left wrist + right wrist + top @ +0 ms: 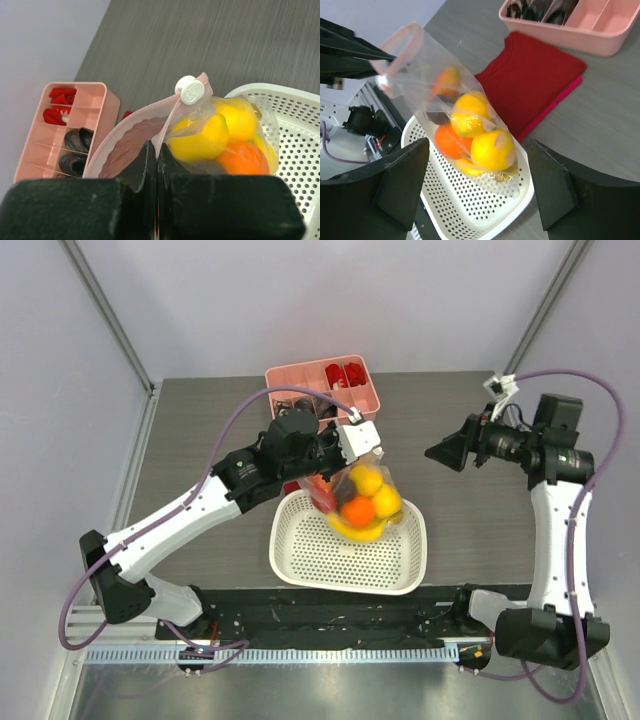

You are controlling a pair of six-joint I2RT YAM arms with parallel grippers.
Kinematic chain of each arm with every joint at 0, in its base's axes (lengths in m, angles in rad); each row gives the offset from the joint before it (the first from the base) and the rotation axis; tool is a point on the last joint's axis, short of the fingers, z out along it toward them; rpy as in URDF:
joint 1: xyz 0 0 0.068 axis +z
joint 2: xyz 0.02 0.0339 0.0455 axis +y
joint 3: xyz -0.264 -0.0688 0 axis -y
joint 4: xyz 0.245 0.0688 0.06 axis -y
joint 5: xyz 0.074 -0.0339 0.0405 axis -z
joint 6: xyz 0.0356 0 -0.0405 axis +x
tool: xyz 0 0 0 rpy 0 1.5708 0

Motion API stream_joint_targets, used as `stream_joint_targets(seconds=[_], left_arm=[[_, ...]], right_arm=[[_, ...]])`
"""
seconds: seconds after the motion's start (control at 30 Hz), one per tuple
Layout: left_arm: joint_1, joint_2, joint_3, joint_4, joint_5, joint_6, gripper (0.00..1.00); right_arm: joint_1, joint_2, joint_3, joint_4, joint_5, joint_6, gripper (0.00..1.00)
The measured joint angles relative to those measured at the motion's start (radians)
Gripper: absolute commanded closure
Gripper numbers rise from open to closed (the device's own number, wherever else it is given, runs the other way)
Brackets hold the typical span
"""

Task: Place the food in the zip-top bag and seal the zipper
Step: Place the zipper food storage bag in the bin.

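Black and padded, the left claw (157, 167) is clenched on the mouth edge of the zip-top bag (427, 65), with its jaws pressed together and the plastic pinched between them. From this grip the pink zipper (169, 116) runs up to a white round slider (190, 91) at the far end of the strip. The two pink lips stand apart in a loop, so the mouth is not sealed. The bag hangs tilted from the claw, and the food (362, 502) is inside it, gathered at the low end: two yellow lemons (492, 149), an orange (449, 141), a yellow banana (357, 531) under them, a small dark plum (439, 118) and higher up a red-yellow mango (447, 80). The low end of the bag hangs above a white perforated basket (345, 562), which stands on the grey counter (450, 400). Just behind the basket a red cloth (532, 77) lies flat, and behind it is a pink tray (298, 379) with small red and dark items in its compartments. The right claw (444, 452) is released, its jaws wide apart and grasping nothing; it hangs above the counter, well apart from the bag and turned toward it.
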State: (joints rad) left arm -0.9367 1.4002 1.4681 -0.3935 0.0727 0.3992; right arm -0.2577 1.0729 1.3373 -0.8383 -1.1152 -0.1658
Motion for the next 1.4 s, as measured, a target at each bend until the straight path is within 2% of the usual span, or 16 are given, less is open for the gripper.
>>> stream_joint_targets(seconds=[0.07, 0.17, 0.33, 0.53, 0.8, 1.07, 1.17, 1.27, 1.3, 1.37, 1.4], left_arm=[[-0.002, 0.000, -0.002, -0.010, -0.008, -0.027, 1.00], [-0.005, 0.000, -0.002, -0.010, -0.012, -0.069, 1.00], [-0.006, 0.000, -0.005, -0.017, 0.020, -0.119, 1.00], [-0.008, -0.005, -0.033, -0.012, 0.077, -0.193, 1.00], [-0.011, 0.001, -0.033, -0.005, 0.119, -0.317, 1.00], [-0.037, 0.012, -0.033, 0.003, 0.139, -0.367, 1.00], [-0.049, 0.013, -0.033, 0.003, 0.142, -0.373, 1.00], [-0.061, 0.013, -0.033, 0.002, 0.146, -0.374, 1.00], [-0.064, 0.013, -0.033, 0.001, 0.147, -0.374, 1.00], [-0.068, 0.013, -0.033, -0.002, 0.148, -0.374, 1.00], [-0.069, 0.013, -0.033, -0.004, 0.149, -0.374, 1.00]], right_arm=[[0.041, 0.048, -0.039, 0.008, 0.024, 0.002, 0.18], [0.100, 0.032, -0.127, 0.018, 0.042, 0.005, 0.20], [0.142, -0.137, -0.224, 0.106, 0.034, -0.013, 0.27], [0.200, -0.284, -0.315, 0.322, 0.011, 0.039, 0.34], [0.287, -0.298, -0.410, 0.422, 0.039, 0.061, 0.38], [0.433, -0.309, -0.452, 0.518, 0.116, 0.093, 0.39], [0.499, -0.310, -0.452, 0.548, 0.157, 0.095, 0.47], [0.558, -0.309, -0.452, 0.562, 0.199, 0.088, 0.61], [0.572, -0.307, -0.452, 0.560, 0.210, 0.081, 0.71], [0.593, -0.302, -0.450, 0.551, 0.229, 0.056, 0.85], [0.600, -0.300, -0.449, 0.542, 0.240, 0.040, 0.96]])
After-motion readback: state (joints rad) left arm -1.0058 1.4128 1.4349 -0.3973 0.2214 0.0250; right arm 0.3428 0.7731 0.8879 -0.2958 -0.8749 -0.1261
